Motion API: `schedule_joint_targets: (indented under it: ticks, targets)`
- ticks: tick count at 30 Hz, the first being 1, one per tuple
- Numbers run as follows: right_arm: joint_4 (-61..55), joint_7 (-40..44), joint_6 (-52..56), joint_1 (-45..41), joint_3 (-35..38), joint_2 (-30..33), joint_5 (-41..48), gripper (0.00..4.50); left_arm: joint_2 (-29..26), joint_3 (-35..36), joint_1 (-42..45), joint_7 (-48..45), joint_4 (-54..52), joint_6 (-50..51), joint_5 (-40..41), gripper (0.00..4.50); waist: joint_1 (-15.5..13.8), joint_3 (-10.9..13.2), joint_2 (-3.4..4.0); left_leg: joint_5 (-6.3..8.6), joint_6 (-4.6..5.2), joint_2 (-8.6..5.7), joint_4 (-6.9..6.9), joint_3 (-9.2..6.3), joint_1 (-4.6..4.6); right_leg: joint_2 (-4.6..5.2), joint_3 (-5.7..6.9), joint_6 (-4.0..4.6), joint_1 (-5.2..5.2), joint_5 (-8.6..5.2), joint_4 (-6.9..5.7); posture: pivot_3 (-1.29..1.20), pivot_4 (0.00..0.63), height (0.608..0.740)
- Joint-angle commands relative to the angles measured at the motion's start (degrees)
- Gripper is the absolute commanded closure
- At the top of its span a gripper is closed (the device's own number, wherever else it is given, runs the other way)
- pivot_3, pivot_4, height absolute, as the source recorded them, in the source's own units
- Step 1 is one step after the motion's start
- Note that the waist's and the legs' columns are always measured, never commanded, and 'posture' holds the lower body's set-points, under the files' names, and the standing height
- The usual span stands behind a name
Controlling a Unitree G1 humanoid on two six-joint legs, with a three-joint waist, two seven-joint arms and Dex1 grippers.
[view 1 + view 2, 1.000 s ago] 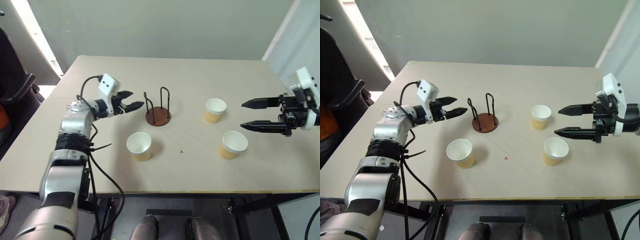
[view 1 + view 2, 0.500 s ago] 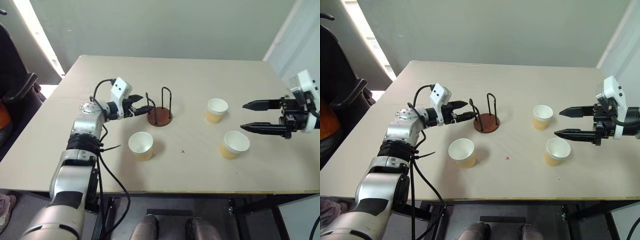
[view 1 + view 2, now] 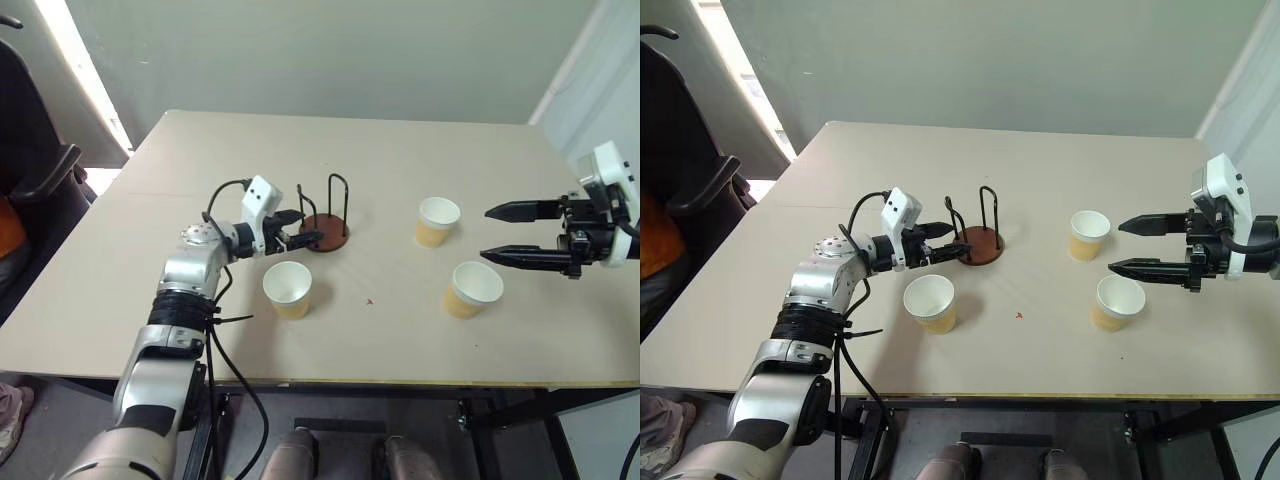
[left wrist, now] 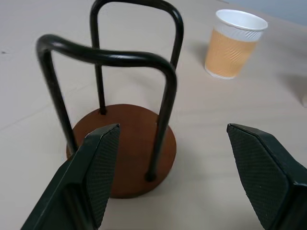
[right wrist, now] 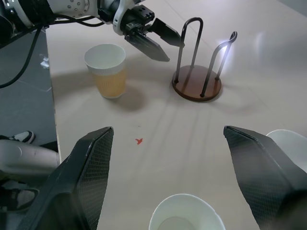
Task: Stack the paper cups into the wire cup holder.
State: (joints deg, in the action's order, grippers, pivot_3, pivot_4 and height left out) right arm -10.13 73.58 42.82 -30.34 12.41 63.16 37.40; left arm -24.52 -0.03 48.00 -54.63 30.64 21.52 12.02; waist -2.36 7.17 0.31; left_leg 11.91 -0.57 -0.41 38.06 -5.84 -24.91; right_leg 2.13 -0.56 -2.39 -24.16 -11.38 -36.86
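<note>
The wire cup holder point(image 3: 324, 232) stands empty near the table's middle, a brown disc with two black wire loops. My left gripper point(image 3: 308, 227) is open and empty, its fingertips right at the holder's left side. In the left wrist view the holder point(image 4: 122, 143) sits at the left, beyond the left finger. One paper cup point(image 3: 287, 288) stands upright just in front of the left gripper. Two more paper cups point(image 3: 437, 221) point(image 3: 470, 288) stand upright at the right. My right gripper point(image 3: 485, 233) hovers open and empty beside these two, pointing left.
The tan table point(image 3: 360, 150) has open room at the back and between the holder and the right cups. A small red mark point(image 3: 369, 299) lies on the table in front of the holder. A dark chair point(image 3: 30, 170) stands off the table's left edge.
My left gripper has moved right and slightly down, from well left of the holder to right beside it, staying open. The right arm has kept still.
</note>
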Motion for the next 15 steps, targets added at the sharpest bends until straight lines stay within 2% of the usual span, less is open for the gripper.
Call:
schedule_joint_targets:
  ticks: [1,7,8,10,15]
  targets:
    - [-1.6,-0.6,-0.7,-0.2,2.1,1.0,0.8,0.68,1.8,-0.7,1.9,2.8,0.7,-2.0,-1.1,0.7,-0.1,0.0,0.0,0.0,0.02,0.0,0.01,0.0,-0.01,0.0,-0.01,-0.02,0.0,0.02,0.0,0.0,0.15,0.74]
    - [-2.4,-1.3,-0.7,0.8,2.4,0.8,1.0,0.68,5.1,-0.8,5.1,6.9,5.5,-4.6,-2.4,0.7,-0.1,0.0,0.0,0.02,0.06,0.0,0.03,0.06,-0.01,0.02,-0.04,-0.06,0.02,0.05,0.02,0.0,0.15,0.74]
    - [-2.6,-1.5,-0.7,0.9,2.4,0.7,0.9,0.68,5.8,-0.5,5.7,8.1,6.4,-5.1,-2.6,0.86,-0.2,0.0,0.0,0.03,0.07,0.0,0.01,0.07,0.0,0.02,-0.04,-0.06,0.02,0.05,0.03,0.0,0.15,0.74]
    - [-2.8,-1.9,-0.6,1.3,2.8,0.7,1.0,0.68,7.0,0.1,6.2,10.4,7.2,-6.2,-2.7,1.27,-0.2,0.0,0.0,0.03,0.07,-0.01,0.01,0.08,-0.01,0.02,-0.04,-0.08,0.02,0.04,0.04,0.0,0.15,0.74]
    - [-3.3,-2.5,-0.5,2.5,3.9,1.1,1.4,0.68,6.6,0.3,6.1,11.1,6.9,-7.2,-2.7,3.04,-0.4,0.0,0.0,0.05,0.1,-0.05,0.02,0.16,-0.02,0.02,-0.15,-0.17,0.02,0.06,0.08,0.0,0.15,0.74]
